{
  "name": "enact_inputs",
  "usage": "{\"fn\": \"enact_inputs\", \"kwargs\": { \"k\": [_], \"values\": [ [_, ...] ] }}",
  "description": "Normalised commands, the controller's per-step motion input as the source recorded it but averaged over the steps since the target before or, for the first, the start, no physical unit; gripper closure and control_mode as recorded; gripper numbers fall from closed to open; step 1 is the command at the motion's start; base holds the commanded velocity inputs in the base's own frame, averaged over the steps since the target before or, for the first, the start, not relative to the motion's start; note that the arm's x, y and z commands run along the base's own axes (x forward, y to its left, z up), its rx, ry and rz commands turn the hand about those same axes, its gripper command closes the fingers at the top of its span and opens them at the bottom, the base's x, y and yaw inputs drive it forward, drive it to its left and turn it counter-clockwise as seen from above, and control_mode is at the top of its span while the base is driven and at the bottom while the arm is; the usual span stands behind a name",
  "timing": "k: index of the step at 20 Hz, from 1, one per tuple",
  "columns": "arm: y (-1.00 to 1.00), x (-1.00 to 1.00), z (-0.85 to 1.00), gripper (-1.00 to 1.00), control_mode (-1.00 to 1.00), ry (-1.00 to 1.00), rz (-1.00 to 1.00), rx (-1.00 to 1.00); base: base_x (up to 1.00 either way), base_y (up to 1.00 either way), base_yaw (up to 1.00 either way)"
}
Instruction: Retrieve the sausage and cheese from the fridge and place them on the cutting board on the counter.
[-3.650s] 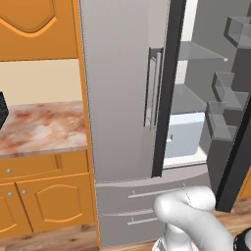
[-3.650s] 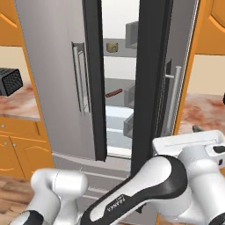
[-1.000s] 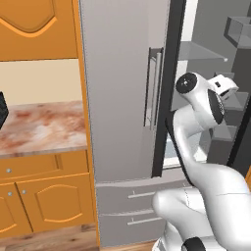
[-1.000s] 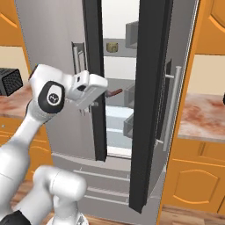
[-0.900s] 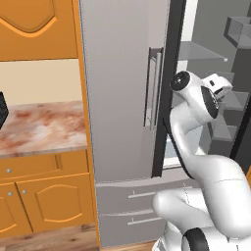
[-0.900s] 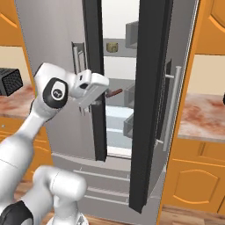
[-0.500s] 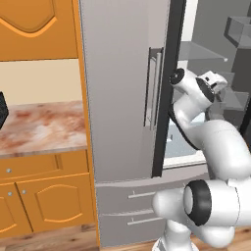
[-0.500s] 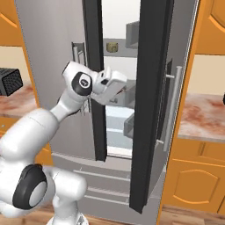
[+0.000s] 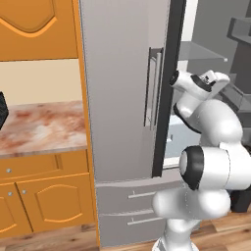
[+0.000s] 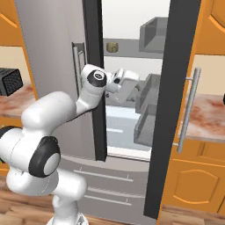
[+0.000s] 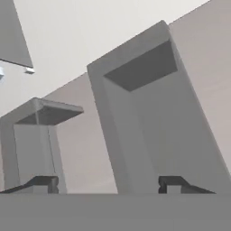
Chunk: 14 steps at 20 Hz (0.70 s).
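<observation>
Inside the tall grey stainless fridge (image 10: 52, 66) your fingers (image 11: 40, 184) stand apart, nothing between — angled at grey door bins (image 11: 149, 117). Sausage hidden; small tan cheese chunk (image 10: 113, 47) on the upper shelf.

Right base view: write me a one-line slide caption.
White arm reaches its gripper into the open fridge, a small tan item resting on the shelf above.

One fridge (image 10: 57, 66) stands with its door open, and three grey door bins (image 11: 149, 122) hang one above another on the door's inner wall. One small tan cheese (image 10: 113, 47) sits on the upper shelf's front edge. Two stretches of counter (image 9: 41, 127) flank it.
</observation>
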Motion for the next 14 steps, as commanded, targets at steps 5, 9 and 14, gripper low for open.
{"fn": "enact_inputs", "kwargs": {
  "k": [5, 9, 14],
  "values": [
    [-1.00, -0.26, -0.02, -1.00, -1.00, 0.00, -0.15, 0.05, 0.00, 0.00, 0.00],
    [-0.74, -0.19, 0.38, -1.00, -1.00, -0.07, -0.14, 0.20, 0.00, 0.00, 0.00],
    [0.21, -0.96, 0.43, -1.00, -1.00, -0.29, -0.02, 0.22, 0.00, 0.00, 0.00]
  ]
}}
